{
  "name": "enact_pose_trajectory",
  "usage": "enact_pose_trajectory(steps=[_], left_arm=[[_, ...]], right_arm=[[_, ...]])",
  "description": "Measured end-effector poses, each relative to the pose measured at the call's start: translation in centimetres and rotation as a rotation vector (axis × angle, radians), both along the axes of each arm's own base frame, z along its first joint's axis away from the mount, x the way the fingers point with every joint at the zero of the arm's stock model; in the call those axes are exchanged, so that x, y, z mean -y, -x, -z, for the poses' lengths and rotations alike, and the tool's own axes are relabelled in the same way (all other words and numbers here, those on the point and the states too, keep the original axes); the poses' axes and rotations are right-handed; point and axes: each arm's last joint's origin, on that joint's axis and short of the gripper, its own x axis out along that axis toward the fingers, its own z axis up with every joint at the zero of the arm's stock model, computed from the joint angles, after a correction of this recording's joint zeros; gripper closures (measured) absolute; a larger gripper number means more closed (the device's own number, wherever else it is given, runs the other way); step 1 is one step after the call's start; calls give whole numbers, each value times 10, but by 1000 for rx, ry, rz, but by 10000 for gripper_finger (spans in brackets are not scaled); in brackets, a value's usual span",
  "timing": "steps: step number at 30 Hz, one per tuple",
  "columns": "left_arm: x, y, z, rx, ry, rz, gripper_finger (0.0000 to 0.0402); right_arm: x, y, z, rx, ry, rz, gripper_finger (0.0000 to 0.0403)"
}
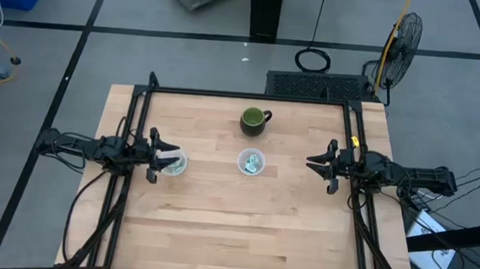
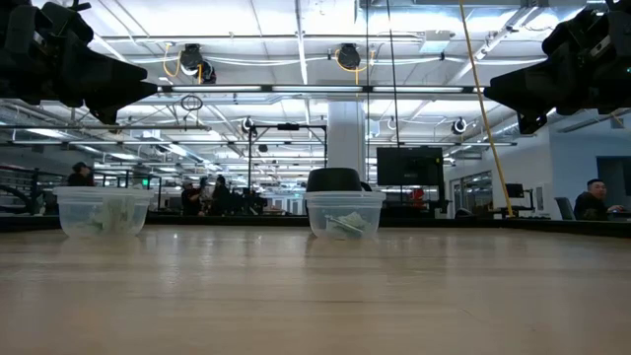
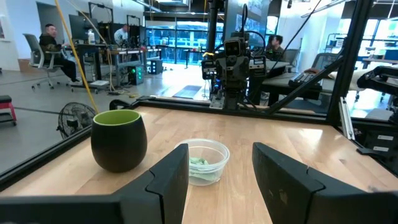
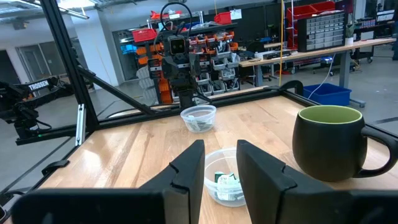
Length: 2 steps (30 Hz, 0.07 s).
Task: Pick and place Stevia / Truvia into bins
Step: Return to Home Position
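left tool (image 1: 172, 159) and right tool (image 1: 312, 164) both stand open, empty. stevia sachets (image 4: 227, 182) lie in the two clear cups (image 1: 251, 162); the left tool hovers over one, so a low retreat could tip it.

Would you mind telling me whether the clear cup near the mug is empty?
Not empty: pale green sachets lie inside the cup, seen through its clear wall.

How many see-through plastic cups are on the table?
2. One small round clear plastic cup sits mid-table near the dark green mug; the second clear cup stands by the left hand.
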Motion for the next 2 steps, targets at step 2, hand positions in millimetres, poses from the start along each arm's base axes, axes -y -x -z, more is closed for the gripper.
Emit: enact_pose_trajectory(steps=[2], left_arm=[[0,0,0,0,0,-1,218]], right_arm=[[0,0,0,0,0,0,316]])
